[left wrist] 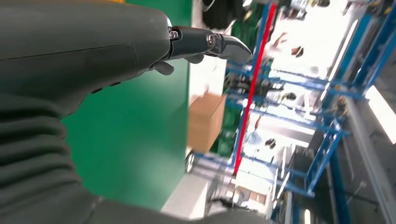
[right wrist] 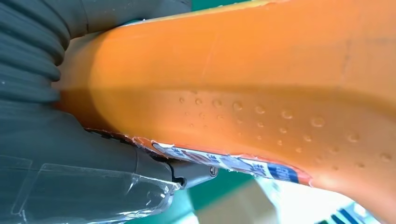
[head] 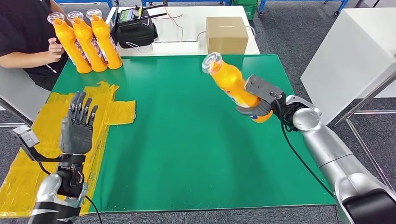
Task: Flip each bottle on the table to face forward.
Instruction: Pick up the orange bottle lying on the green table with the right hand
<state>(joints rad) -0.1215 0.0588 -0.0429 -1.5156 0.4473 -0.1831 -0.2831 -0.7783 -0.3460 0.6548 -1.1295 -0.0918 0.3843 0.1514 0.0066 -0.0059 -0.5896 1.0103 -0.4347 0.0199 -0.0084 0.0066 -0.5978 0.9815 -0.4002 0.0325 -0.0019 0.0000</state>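
Observation:
My right hand [head: 258,103] grips an orange bottle [head: 231,84] around its lower body and holds it tilted above the green mat [head: 187,140], clear cap pointing up and to the left. Close up, the orange bottle [right wrist: 261,84] lies across my right hand [right wrist: 93,177], its label edge beside the thumb. Three more orange bottles [head: 86,39] stand upright in a row at the mat's far left corner. My left hand [head: 77,126] is raised over the mat's left edge, fingers straight and apart, holding nothing; the left hand [left wrist: 84,56] looks the same from the wrist.
A person in a black top [head: 25,37] sits at the far left with a hand by the three bottles. Yellow sheets [head: 46,154] lie along the mat's left side. A cardboard box [head: 226,33] and a black device [head: 135,28] stand on the white table behind.

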